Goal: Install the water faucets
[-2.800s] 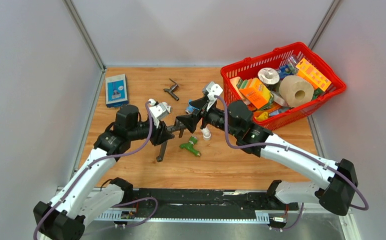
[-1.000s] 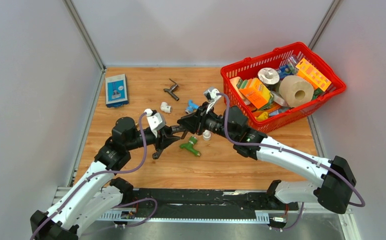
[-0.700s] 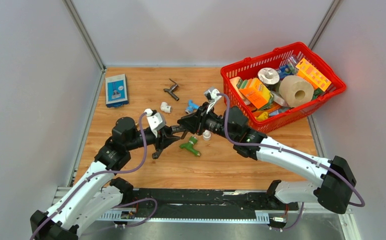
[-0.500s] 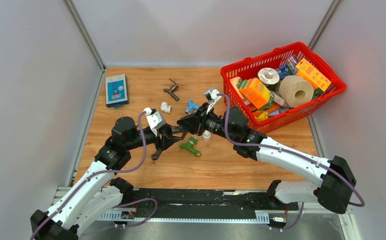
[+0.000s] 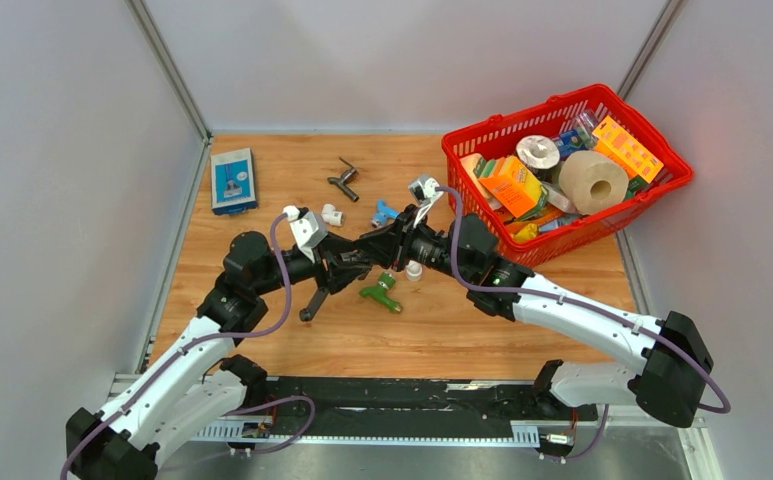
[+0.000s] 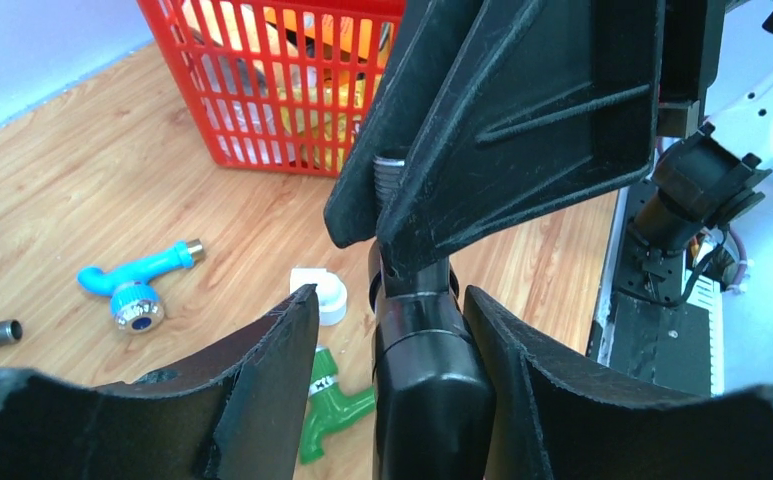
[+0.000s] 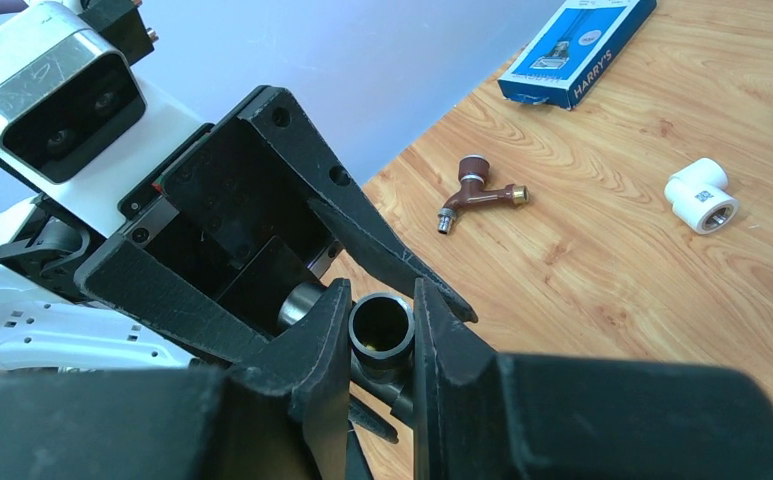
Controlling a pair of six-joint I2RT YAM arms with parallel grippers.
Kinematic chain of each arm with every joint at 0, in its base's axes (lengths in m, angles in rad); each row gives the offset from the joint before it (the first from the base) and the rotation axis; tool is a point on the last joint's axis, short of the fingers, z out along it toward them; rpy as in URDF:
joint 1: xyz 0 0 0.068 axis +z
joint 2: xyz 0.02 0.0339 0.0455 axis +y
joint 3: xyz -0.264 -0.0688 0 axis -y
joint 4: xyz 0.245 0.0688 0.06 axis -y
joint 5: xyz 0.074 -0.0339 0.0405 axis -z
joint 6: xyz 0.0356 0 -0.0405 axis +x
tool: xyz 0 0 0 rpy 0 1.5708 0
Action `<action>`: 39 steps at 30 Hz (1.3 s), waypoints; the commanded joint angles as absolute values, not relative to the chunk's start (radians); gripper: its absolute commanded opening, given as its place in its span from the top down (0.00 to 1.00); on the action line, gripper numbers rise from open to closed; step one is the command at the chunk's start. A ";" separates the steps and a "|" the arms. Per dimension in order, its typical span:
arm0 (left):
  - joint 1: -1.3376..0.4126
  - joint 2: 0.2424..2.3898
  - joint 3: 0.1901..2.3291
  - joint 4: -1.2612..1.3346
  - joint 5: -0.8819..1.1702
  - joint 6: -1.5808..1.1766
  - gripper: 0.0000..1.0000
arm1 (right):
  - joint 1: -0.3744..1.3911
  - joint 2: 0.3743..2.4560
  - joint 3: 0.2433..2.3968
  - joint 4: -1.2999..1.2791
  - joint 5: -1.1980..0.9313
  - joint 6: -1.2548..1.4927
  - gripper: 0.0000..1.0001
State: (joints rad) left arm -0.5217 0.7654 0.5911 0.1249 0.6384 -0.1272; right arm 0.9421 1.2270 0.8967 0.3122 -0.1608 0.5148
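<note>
The long dark-grey faucet (image 5: 314, 300) hangs above the table between both arms, its thin stem slanting down to the left. My right gripper (image 7: 382, 295) is shut on the faucet's open tube end (image 7: 382, 325). My left gripper (image 6: 390, 297) is open, its fingers (image 6: 272, 370) standing either side of the faucet's dark body (image 6: 427, 380) with a gap on each side. A green faucet (image 5: 380, 292) lies on the wood just below the grippers. Further back lies the blue-handled faucet (image 5: 384, 211). A brown faucet (image 7: 472, 195) shows only in the right wrist view.
White elbow fittings (image 5: 332, 213) (image 5: 413, 268) lie near the grippers. A dark tee-shaped fitting (image 5: 344, 178) and a blue box (image 5: 232, 180) lie at the back left. The red basket (image 5: 662, 185), full of goods, stands at the back right.
My left gripper has opened and let go of the dark-grey faucet, and has moved slightly further back. The right gripper has closed on the faucet and is now still.
</note>
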 commanded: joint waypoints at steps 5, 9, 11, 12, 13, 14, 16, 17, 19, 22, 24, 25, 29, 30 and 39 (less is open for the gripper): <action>-0.523 0.781 0.583 0.230 0.652 -0.183 0.43 | 0.957 1.216 0.903 0.440 -0.161 0.545 1.00; -0.522 0.779 0.580 0.230 0.644 -0.190 0.66 | 0.960 1.223 0.905 0.437 -0.158 0.542 1.00; -0.525 0.781 0.583 0.218 0.640 -0.196 0.90 | 0.962 1.224 0.904 0.434 -0.156 0.540 1.00; -0.523 0.776 0.581 0.209 0.628 -0.201 1.00 | 0.962 1.224 0.904 0.431 -0.152 0.535 1.00; -0.523 0.769 0.583 0.201 0.618 -0.206 1.00 | 0.960 1.224 0.904 0.425 -0.147 0.531 1.00; -0.522 0.765 0.584 0.181 0.598 -0.206 1.00 | 0.960 1.223 0.904 0.417 -0.141 0.525 1.00; -0.523 0.755 0.588 0.134 0.569 -0.201 1.00 | 0.960 1.221 0.911 0.396 -0.132 0.512 0.95; -0.523 0.746 0.592 0.121 0.562 -0.201 1.00 | 0.960 1.220 0.917 0.381 -0.127 0.503 0.88; -0.523 0.727 0.581 0.097 0.549 -0.209 1.00 | 0.959 1.213 0.928 0.350 -0.112 0.485 0.69; -0.523 0.697 0.569 0.074 0.494 -0.219 1.00 | 0.959 1.194 0.934 0.331 -0.083 0.457 0.29; -0.523 0.672 0.572 0.014 0.462 -0.186 1.00 | 0.957 1.183 0.952 0.293 -0.058 0.425 0.11; -0.522 0.660 0.584 -0.042 0.456 -0.158 1.00 | 0.957 1.178 0.963 0.270 -0.045 0.407 0.03; -0.523 0.644 0.669 -0.242 0.385 -0.072 1.00 | 0.947 1.169 1.024 0.090 0.055 0.321 0.00; -0.523 0.643 0.681 -0.265 0.361 -0.063 1.00 | 0.931 1.176 1.049 0.030 0.066 0.301 0.00; -0.482 0.594 0.658 -0.315 0.325 -0.002 1.00 | 0.827 1.275 1.106 -0.300 0.029 0.199 0.00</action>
